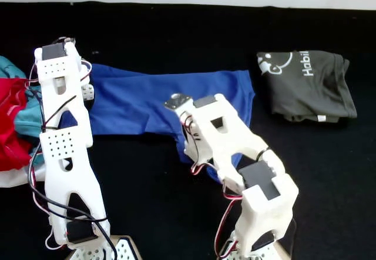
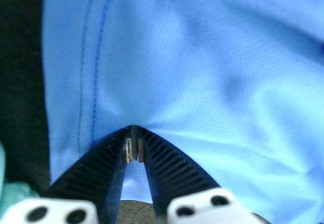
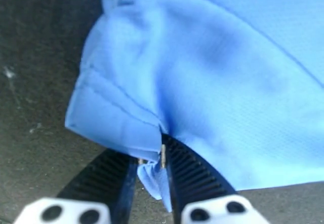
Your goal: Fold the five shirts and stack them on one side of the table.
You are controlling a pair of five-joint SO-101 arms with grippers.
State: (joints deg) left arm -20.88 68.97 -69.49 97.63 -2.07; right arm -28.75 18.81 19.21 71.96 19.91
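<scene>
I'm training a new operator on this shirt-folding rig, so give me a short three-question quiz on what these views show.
1. True or false: the left end effector and the right end effector are both shut on the blue shirt.
2. In the high view, where does the folded dark shirt lie? A) on the table's far right B) under the blue shirt C) on top of a red shirt
3. Fill in: the crumpled heap at the high view's left edge shows red, white and ___ cloth.
Key: 1 true; 2 A; 3 teal.
</scene>
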